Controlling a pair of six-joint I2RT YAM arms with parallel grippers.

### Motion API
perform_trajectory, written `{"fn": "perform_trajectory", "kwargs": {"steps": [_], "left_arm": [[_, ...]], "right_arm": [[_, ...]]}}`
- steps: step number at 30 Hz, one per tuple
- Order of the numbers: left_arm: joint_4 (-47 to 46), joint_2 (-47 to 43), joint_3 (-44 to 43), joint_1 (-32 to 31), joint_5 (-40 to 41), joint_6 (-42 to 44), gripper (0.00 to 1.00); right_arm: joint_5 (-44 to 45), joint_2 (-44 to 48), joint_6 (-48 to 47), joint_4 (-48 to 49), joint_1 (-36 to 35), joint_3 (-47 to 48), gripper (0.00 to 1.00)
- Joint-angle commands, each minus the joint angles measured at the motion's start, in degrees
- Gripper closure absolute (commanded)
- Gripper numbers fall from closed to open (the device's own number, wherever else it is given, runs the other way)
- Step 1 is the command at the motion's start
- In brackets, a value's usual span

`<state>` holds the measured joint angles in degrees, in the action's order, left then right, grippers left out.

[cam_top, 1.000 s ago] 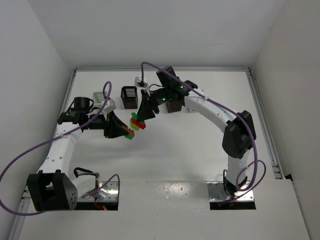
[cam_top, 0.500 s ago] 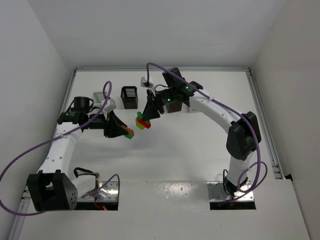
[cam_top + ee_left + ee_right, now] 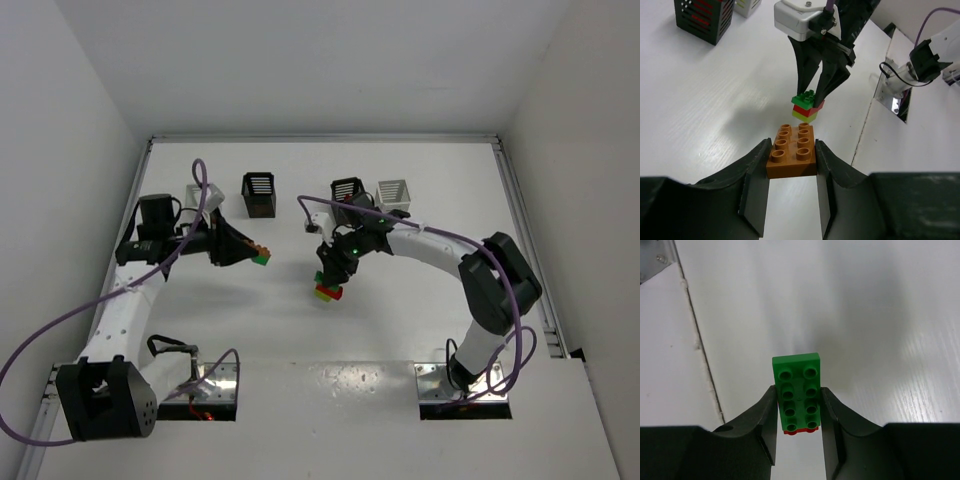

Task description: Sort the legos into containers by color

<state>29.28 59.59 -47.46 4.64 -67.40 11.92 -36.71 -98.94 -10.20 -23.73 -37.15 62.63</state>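
Overhead, the left arm rises from its base and bends right, its left gripper levelled toward mid-table. The right arm folds at the elbow and reaches left, with the right gripper tipped downward. The left jaws, set narrow, clamp the sides of an orange-brown brick, studs up, its long axis running straight out along the fingers. The right jaws pinch a green brick lengthwise too, its far end jutting past the fingertips. It tops a stack, with a red brick and a yellow-green brick beneath, hanging just ahead of the left jaws. A black bin and a white bin stand beyond the left jaws, a second black bin and a second white bin beyond the right.
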Motion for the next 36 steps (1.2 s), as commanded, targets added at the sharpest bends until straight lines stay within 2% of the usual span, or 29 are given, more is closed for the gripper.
{"fn": "perform_trajectory", "kwargs": {"steps": [1, 4, 5, 8, 9, 11, 17, 22, 26, 33, 36], "left_arm": [[-11.16, -1.50, 2.71, 0.11, -0.10, -15.14, 0.83], [-16.26, -2.02, 5.44, -0.42, -0.10, -20.43, 0.85], [-17.84, -2.02, 5.97, -0.43, -0.71, -22.97, 0.85], [-17.85, -2.63, 7.20, -1.04, -1.51, -23.52, 0.85], [-17.85, -2.64, 7.21, -1.04, -2.12, -23.52, 0.85], [-17.85, -3.17, 8.43, -1.66, -2.13, -23.52, 0.85], [-18.38, -5.45, 9.67, -2.97, -4.05, -22.38, 0.85], [-18.38, -4.76, 9.67, -5.95, -9.24, -20.45, 0.85], [-17.33, -4.05, 8.01, -10.43, -9.86, -18.00, 0.85], [-16.09, -5.10, 8.00, -12.29, -6.44, -16.23, 0.85], [-16.09, -5.10, 7.48, -12.29, -5.90, -15.71, 0.85]], "right_arm": [[3.57, 2.52, 0.70, 6.23, -0.47, -0.58, 1.00], [1.39, 2.52, 1.75, 6.93, -0.47, -0.58, 0.93], [-0.97, 2.52, 1.76, 6.94, -0.47, -1.10, 0.81], [-5.72, 2.52, 1.76, 6.94, -0.47, -1.11, 0.71], [-6.96, 3.13, 1.76, 6.94, -0.47, -0.50, 0.61], [-10.46, 3.13, 0.54, 5.89, 0.06, 0.99, 0.53], [-14.96, -0.37, -9.30, -8.24, 0.14, 9.61, 0.51], [-24.27, -0.38, -13.00, -13.70, 0.76, 17.50, 0.51], [-29.12, -2.75, -13.01, -20.64, 0.76, 24.63, 0.50], [-32.81, -3.37, -11.61, -22.59, -0.30, 26.58, 0.28], [-32.12, -3.37, -8.63, -21.02, -0.82, 26.05, 0.28]]}}
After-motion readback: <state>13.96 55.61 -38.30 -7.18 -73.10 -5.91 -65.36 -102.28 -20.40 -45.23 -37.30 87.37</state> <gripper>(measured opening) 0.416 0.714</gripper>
